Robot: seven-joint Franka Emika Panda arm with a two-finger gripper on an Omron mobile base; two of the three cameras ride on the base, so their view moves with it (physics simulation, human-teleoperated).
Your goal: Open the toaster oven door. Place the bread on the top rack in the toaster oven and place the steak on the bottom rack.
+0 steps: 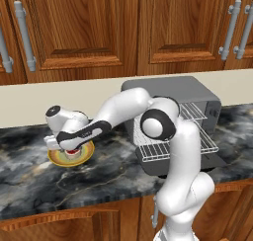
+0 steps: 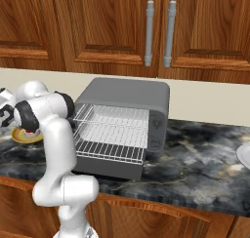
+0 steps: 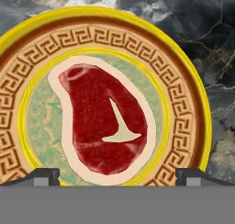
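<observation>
Two dark finger tips of the tool (image 3: 117,177) stand wide apart and empty, poised directly above the small red slab of steak with its pale whitish rim (image 3: 103,122), which lies flat in the middle of the round yellow-green plate with a brown key-pattern border (image 3: 193,99) on the dark marbled stone counter (image 1: 29,180). Well to the right sits the boxy grey toaster oven (image 1: 197,94), its flat dark grey door (image 2: 105,171) already folded down and the silver wire racks (image 2: 112,151) exposed. You should expect the steak to be light, thin, probably soft and a little slippery, so take it across its narrower width, near the centre, with the fingers straddling the pale rim on both sides.
</observation>
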